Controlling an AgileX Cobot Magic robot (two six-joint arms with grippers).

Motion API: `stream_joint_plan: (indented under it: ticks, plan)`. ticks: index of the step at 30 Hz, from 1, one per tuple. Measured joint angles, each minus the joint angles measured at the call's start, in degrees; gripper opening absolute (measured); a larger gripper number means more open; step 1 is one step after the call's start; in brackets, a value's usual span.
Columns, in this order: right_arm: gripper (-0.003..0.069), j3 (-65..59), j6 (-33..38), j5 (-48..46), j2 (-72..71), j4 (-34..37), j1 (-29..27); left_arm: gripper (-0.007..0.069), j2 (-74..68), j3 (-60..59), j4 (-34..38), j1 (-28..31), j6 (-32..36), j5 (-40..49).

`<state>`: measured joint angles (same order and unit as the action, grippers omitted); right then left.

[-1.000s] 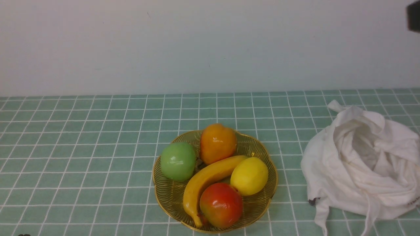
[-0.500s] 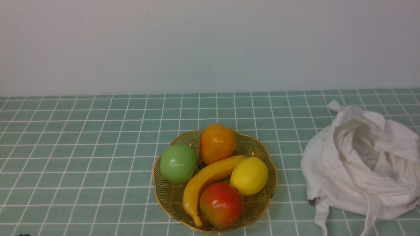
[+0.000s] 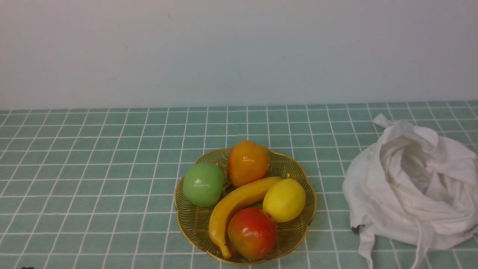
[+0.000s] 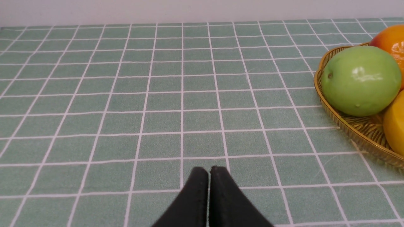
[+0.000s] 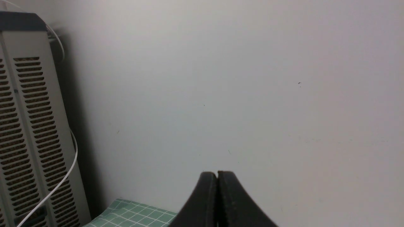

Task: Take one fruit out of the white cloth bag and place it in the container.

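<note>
The long yellow-orange banana lies across the gold wire bowl at the table's middle front. The rumpled white cloth bag sits to the right of the bowl, its mouth open and showing only fabric. Neither arm shows in the front view. My left gripper is shut and empty, low over the checked cloth, with the bowl's rim off to one side. My right gripper is shut too, holding nothing, and faces the bare wall.
In the bowl with the banana are a green apple, an orange pear, a yellow lemon and a red-orange fruit. A grey vented unit with a white cable stands by the table's corner in the right wrist view.
A dark part of the right arm at the top right corner has left the front view. The green apple shifted slightly in the bowl.
</note>
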<state>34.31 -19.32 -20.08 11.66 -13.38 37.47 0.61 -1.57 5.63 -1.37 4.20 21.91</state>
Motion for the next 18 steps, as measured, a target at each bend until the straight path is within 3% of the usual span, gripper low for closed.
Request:
stream_joint_plan:
  ticks: [11,13,18]
  plan:
    - [-0.0014,0.0,0.41,0.29,0.0,0.94,0.0,-0.0008,0.0,0.0,0.0,0.0,0.0,0.0]
    - [-0.0014,0.0,2.71,0.33,0.0,3.72,0.0,-0.0008,0.0,0.0,0.0,0.0,0.0,0.0]
    - [-0.0014,0.0,16.05,0.33,0.0,14.31,0.0,-0.0008,0.0,0.0,0.0,0.0,0.0,0.0]
